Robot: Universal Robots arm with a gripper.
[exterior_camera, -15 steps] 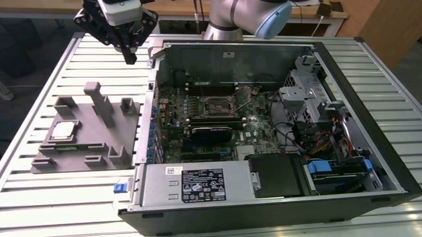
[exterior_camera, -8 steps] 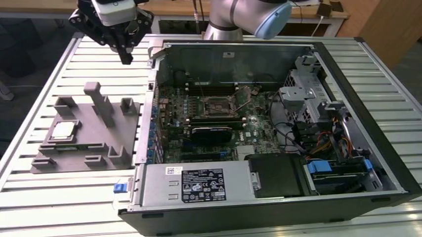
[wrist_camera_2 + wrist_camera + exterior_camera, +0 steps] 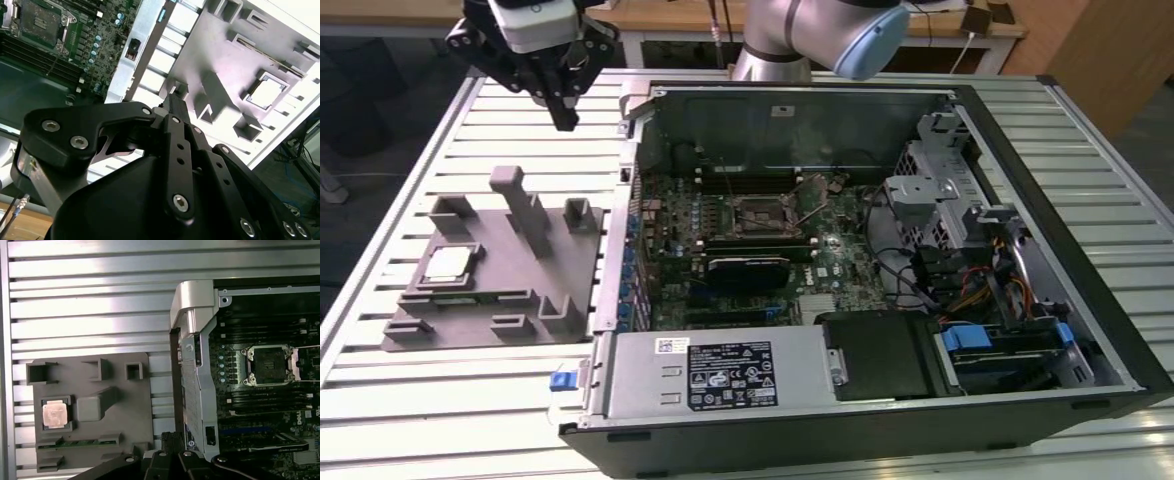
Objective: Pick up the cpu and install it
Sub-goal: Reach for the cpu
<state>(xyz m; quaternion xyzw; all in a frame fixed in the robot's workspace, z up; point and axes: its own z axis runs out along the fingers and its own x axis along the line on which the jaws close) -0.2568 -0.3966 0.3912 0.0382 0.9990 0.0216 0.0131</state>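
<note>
A slatted metal surface (image 3: 400,150) carries a grey fixture (image 3: 520,290), where the cpu (image 3: 447,263) lies flat in a pocket. The end effector (image 3: 564,120) hangs clenched and empty, well apart. The cpu looks light, stiff and fragile; opposite edges seem safest.

The cpu (image 3: 447,265) is a small square chip with a silvery top, lying flat in a recess of the grey fixture (image 3: 507,292).

A robotics lab, with an opened computer case (image 3: 854,440) on a slatted bench (image 3: 454,400).
</note>
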